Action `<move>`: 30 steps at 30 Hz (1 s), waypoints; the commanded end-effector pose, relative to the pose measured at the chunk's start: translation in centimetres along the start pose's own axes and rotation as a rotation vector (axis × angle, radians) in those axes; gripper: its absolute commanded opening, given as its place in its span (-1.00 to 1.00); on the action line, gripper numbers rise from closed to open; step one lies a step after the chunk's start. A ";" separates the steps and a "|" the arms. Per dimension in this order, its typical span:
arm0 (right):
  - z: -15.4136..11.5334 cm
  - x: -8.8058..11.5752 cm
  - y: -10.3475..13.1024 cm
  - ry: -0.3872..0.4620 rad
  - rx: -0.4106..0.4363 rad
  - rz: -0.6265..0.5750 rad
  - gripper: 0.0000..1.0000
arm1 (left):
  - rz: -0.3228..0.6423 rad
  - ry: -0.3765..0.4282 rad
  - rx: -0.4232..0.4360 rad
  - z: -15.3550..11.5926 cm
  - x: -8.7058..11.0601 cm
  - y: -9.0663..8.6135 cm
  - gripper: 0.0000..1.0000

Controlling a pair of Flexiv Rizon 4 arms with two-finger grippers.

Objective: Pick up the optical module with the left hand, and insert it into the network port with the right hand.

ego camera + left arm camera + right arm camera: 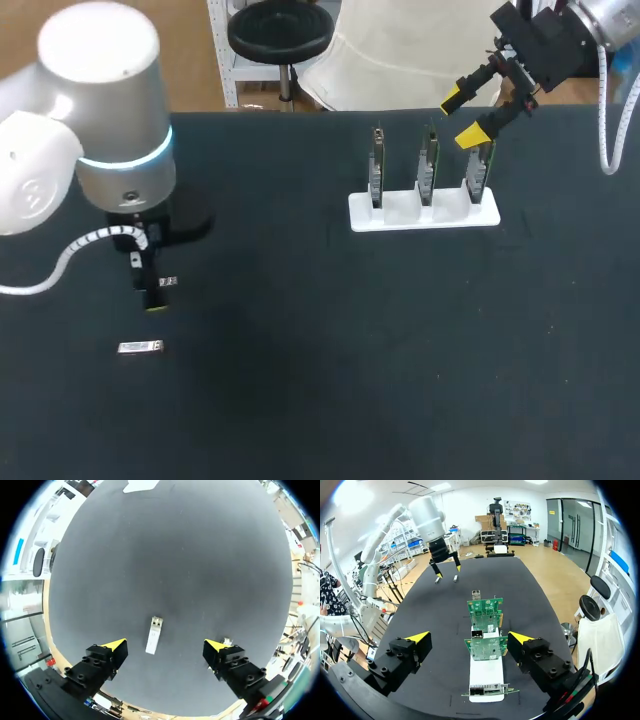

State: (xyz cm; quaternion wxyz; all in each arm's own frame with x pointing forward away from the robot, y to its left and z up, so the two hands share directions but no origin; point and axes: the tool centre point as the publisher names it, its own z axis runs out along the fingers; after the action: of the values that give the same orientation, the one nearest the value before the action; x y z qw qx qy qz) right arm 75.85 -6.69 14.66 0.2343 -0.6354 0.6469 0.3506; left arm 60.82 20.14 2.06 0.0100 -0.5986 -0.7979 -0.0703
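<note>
The optical module [140,347], a small silver bar, lies flat on the black table at the near left. In the left wrist view the module [154,636] lies on the cloth by the right-hand fingertip of my open left gripper [165,650], untouched. That gripper [152,298] hangs just behind the module, pointing down. Three green circuit boards with metal network ports [476,594] stand upright in a white holder [423,215]. My right gripper [462,116] hovers open above the rightmost board [480,168]. Its fingers slant down high above the right end of the row of boards [486,647], and it holds nothing.
A second small silver piece [168,282] lies below the left gripper, between its fingertips. The black table [330,360] stretches open between module and holder. The table's back edge runs just behind the holder.
</note>
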 end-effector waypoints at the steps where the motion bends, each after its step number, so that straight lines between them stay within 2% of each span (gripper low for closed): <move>1: 0.0 0.0 0.1 0.000 0.002 -0.001 1.00 | 0.021 -0.005 0.020 0.5 0.6 0.6 1.00; 10: 0.0 0.0 0.1 0.000 0.002 -0.001 1.00 | 0.137 0.019 0.007 1.5 0.6 0.3 1.00; 30: 0.0 0.0 0.1 0.000 0.002 -0.001 1.00 | 0.096 -0.021 0.038 2.3 1.4 1.0 1.00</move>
State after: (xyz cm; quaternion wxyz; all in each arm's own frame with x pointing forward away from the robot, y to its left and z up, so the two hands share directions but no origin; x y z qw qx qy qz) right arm 75.85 -6.69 14.66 0.2343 -0.6354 0.6469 0.3505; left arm 61.23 21.82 0.20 0.0150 -0.6353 -0.7703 -0.0528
